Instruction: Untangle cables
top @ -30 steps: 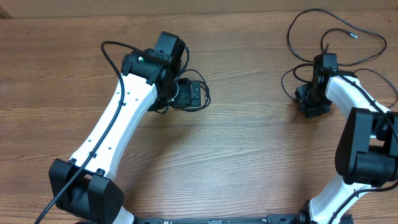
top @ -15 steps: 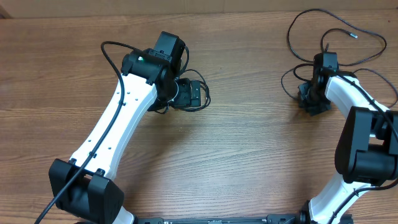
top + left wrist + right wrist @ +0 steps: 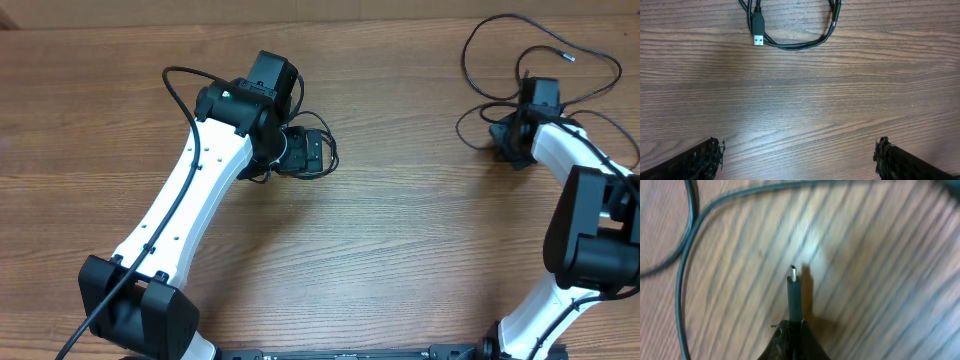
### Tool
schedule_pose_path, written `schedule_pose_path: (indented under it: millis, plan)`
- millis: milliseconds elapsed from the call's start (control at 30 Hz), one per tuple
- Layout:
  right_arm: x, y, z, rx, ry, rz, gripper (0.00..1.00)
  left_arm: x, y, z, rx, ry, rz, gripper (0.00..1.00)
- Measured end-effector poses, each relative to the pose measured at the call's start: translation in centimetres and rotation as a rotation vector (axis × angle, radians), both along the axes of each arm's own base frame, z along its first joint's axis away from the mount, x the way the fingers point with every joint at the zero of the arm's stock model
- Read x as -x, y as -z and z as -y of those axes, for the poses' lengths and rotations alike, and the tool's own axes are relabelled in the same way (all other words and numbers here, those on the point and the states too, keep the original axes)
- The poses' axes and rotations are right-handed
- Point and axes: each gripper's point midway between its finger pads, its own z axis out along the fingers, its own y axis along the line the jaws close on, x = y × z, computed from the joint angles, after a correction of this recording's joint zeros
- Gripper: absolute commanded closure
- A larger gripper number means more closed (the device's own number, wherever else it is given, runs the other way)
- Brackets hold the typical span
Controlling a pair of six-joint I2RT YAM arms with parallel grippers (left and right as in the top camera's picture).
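The left claw stands spread wide over bare desk and holds nothing; only its two dark fingertips show, at the bottom corners of the left wrist view. Beyond them, near the top edge, a black cable lies in a shallow loop on the wood, its USB plug flat on the desk with the metal end pointing back toward the claw. From overhead, this claw sits left of centre with a thin strand curling just beside it. The right claw is pinched tight on a slim plug, which sticks straight out from the closed tips and ends in a small metal pin, its shadow falling on the wood just beside it; whether the pin touches the desk cannot be told. Other strands curve across the wood beside it, blurred. Overhead, the right claw is at the far right of the desk among the cables, which lie in loose overlapping loops, one free end lying apart toward the corner
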Motion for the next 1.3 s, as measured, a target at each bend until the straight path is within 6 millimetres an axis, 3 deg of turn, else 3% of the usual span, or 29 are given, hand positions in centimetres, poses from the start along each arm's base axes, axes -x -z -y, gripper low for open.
schedule_pose_path:
  millis: [233, 367, 500, 567, 667, 800, 1000, 1100, 1300]
  plan:
    - [0.3, -0.3, 3.3, 0.053, -0.033, 0.004, 0.92, 0.0, 0.0, 0.0, 0.000, 0.000, 0.000, 0.01]
    - [0.5, -0.3, 4.0, 0.071, -0.058, -0.005, 0.89, 0.0, 0.0, 0.0, 0.000, 0.000, 0.000, 0.00]
    - [0.4, -0.4, 4.0, 0.088, -0.094, -0.012, 0.54, 0.0, 0.0, 0.0, 0.000, 0.000, -0.001, 0.01]
    - [0.5, -0.3, 4.0, 0.094, -0.104, -0.016, 0.51, 0.0, 0.0, 0.0, -0.001, 0.000, -0.002, 0.00]
    - [0.6, -0.3, 3.9, 0.096, -0.110, -0.024, 0.36, 0.0, 0.0, 0.0, -0.001, 0.000, -0.002, 0.00]
    - [0.8, -0.1, 3.8, 0.095, -0.121, -0.037, 0.27, 0.1, 0.0, 0.0, -0.001, 0.000, -0.003, 0.01]
    - [1.8, 0.1, 3.4, 0.074, -0.131, -0.084, 0.24, 0.1, 0.0, 0.0, -0.001, 0.000, -0.003, 0.00]
    - [0.9, -0.9, 3.0, 0.055, -0.165, -0.053, 0.17, 0.0, 0.0, 0.0, 0.000, 0.000, 0.001, 0.00]
    - [-2.9, -5.1, 0.1, 0.001, -0.330, 0.122, 0.07, -0.3, -0.1, 0.1, 0.006, 0.000, 0.014, 0.00]
